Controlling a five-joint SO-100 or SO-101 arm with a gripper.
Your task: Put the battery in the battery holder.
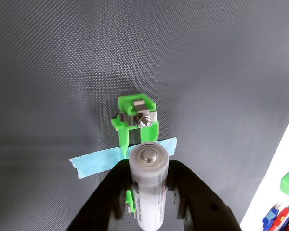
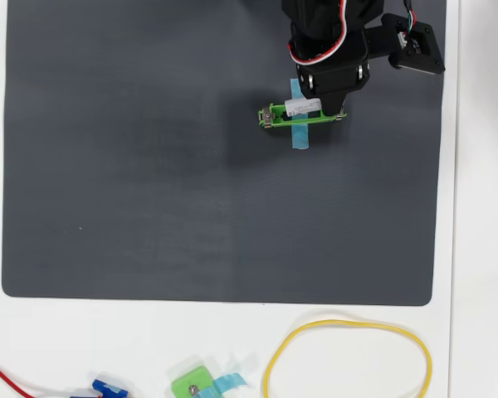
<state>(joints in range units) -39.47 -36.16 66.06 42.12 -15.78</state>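
The battery [image 1: 148, 185] is pinched between the two black fingers of the tool [image 1: 149, 192], its flat metal end facing away from the wrist camera. In the overhead view the battery [image 2: 303, 106] has its long axis running left to right, parallel to the battery holder [image 2: 274, 116] and directly over it, roughly above the frame's middle. Whether the battery touches the frame cannot be told. The holder lies on a dark grey mat [image 2: 149, 166] on the desk, crossed by light blue tape [image 1: 94, 162].

The pincer [image 2: 309, 105] holds the battery [image 2: 302, 106] just above the taped battery holder [image 2: 274, 117].
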